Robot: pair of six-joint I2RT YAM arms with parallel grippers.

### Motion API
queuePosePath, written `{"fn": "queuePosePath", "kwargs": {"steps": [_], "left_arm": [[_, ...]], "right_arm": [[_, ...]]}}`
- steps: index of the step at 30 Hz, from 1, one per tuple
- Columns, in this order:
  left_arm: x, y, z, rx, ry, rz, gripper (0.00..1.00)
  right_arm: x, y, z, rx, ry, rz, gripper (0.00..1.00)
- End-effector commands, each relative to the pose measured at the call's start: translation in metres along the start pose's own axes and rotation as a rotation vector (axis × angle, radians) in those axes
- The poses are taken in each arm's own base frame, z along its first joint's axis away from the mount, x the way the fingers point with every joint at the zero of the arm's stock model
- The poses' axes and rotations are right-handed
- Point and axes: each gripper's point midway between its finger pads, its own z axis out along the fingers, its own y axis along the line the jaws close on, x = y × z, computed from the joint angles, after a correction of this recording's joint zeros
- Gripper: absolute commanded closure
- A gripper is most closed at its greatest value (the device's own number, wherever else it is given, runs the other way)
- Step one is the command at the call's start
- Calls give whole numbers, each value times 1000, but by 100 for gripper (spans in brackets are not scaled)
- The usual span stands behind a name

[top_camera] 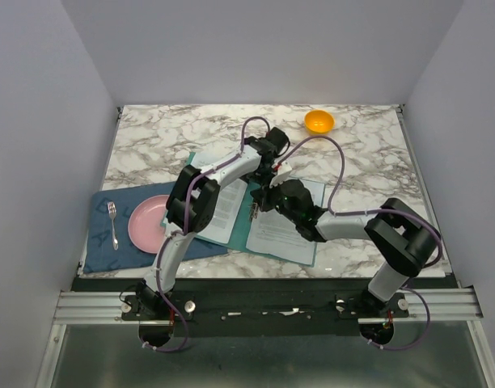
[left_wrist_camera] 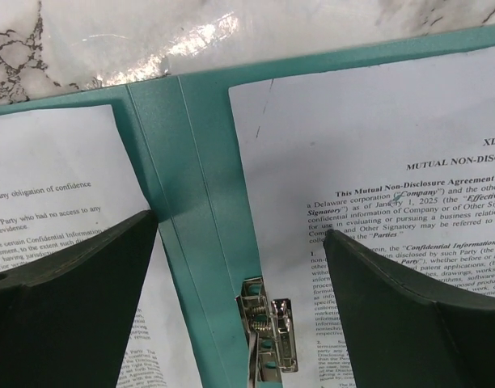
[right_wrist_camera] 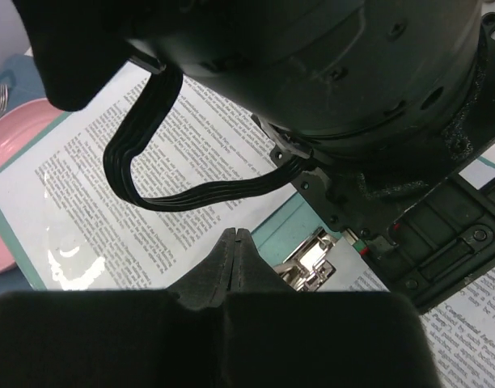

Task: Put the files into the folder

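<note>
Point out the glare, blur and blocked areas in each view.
Top external: even light, sharp, only soft shadows. Left wrist: glare on the marble table; the left end effector looms dark and blurred, the files are readable. Right wrist: the left arm blocks the upper frame; a small glare patch on the files.

The table (top_camera: pixel 150 137) has a white top with grey marble swirls. A small orange bowl (top_camera: pixel 319 121) sits near the far edge, a bit to the right, well apart from the other things. A green folder (left_wrist_camera: pixel 191 186) lies open and flat in the middle of the table, and a dark blue placemat (top_camera: pixel 102 255) lies at the near left, with its right side reaching the folder.
</note>
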Motion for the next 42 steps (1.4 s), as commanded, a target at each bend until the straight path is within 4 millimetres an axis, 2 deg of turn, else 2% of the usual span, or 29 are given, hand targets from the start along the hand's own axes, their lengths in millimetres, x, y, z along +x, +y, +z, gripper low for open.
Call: {"fn": "queuePosePath", "kwargs": {"steps": [1,15,29,42], "left_arm": [[13,-6,12,1,33,-4,1],[22,2,19,-25,36,30,3],[28,9,20,-42,34,72,4],[33,12,20,-33,39,95,4]], "right_arm": [[-6,5,14,-4,-36,1,100],[36,11,27,-68,66,36,100],[75,15,13,-100,164,51,100],[102,17,-1,-82,230,86,100]]}}
